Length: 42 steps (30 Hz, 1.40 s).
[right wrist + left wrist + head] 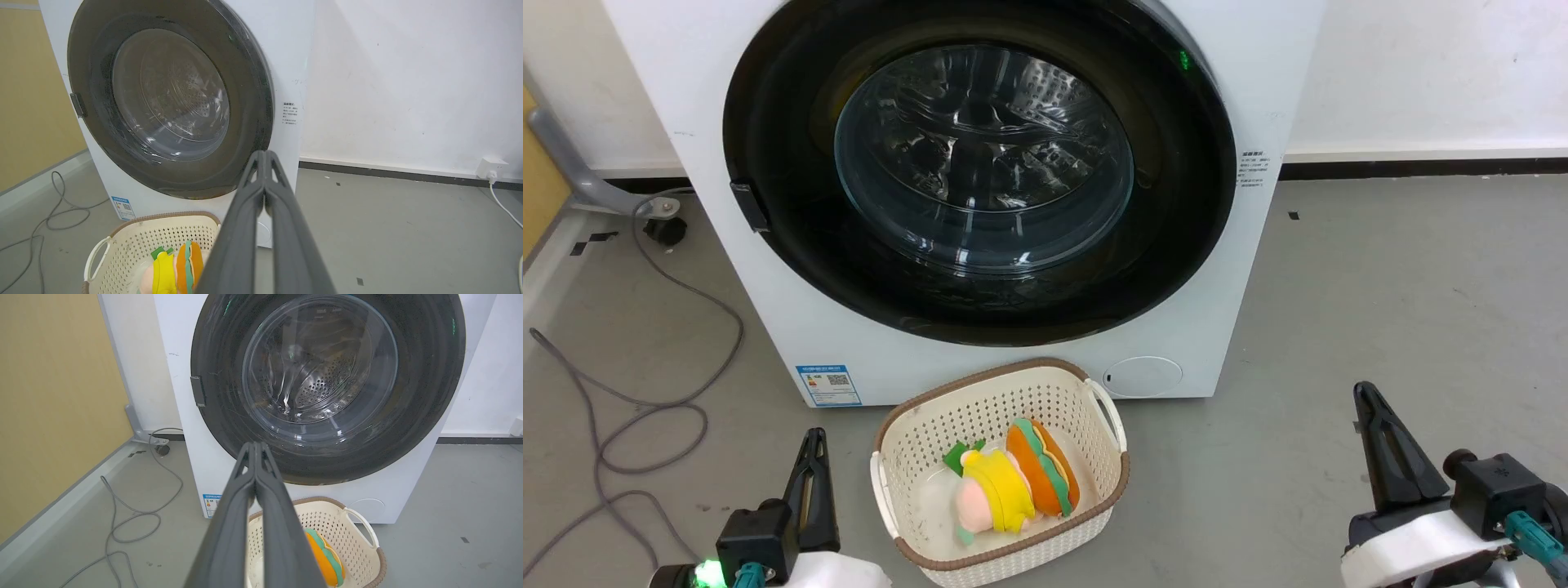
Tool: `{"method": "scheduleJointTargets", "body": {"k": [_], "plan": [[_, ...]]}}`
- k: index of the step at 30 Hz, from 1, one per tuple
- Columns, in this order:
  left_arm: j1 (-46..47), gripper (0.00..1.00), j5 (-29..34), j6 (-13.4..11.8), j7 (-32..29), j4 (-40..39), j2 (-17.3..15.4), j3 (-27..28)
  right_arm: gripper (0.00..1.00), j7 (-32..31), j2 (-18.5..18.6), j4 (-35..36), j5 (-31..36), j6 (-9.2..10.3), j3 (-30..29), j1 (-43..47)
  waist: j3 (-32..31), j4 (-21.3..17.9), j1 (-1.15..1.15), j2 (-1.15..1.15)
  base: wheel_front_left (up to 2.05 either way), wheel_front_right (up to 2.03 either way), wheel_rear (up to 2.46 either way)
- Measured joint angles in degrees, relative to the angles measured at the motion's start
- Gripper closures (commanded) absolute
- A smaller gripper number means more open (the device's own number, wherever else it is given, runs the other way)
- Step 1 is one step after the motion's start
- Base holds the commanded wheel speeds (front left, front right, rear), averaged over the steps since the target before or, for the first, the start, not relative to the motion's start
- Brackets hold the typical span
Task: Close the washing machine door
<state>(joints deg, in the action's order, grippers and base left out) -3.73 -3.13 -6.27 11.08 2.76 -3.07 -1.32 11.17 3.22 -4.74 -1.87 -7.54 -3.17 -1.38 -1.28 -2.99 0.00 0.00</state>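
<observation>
The washing machine (1241, 269) is a white box standing straight ahead of me. Its round black-rimmed door (980, 171) lies flat against the front, and the steel drum shows through the bulging glass window. The same door (327, 384) (167, 98) faces both wrist cameras. My left gripper (813, 437) hangs low at the lower left, fingers pressed together, holding nothing; its tips (255, 446) meet in the left wrist view. My right gripper (1364, 392) sits at the lower right, shut and holding nothing, its tips (265, 154) touching. Both are well short of the door.
A cream perforated basket (907, 425) with plush toys (1013, 486) stands on the floor just before the machine, between my arms. Grey cables (645, 408) loop on the floor at the left. A wall socket (492, 167) with a white cord is at the right.
</observation>
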Motion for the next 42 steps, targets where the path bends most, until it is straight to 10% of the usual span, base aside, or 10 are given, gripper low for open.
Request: {"method": "scheduleJointTargets", "body": {"k": [42], "plan": [[1.2, 1.0, 1.0, 2.5, -4.8, -1.2, 0.0, 0.5, 1.0, -4.9, 0.0, 1.9, 0.6, 0.0, 1.4, 0.0, 0.6, 1.3, 0.0, 0.0, 0.0, 0.0, 0.0]]}}
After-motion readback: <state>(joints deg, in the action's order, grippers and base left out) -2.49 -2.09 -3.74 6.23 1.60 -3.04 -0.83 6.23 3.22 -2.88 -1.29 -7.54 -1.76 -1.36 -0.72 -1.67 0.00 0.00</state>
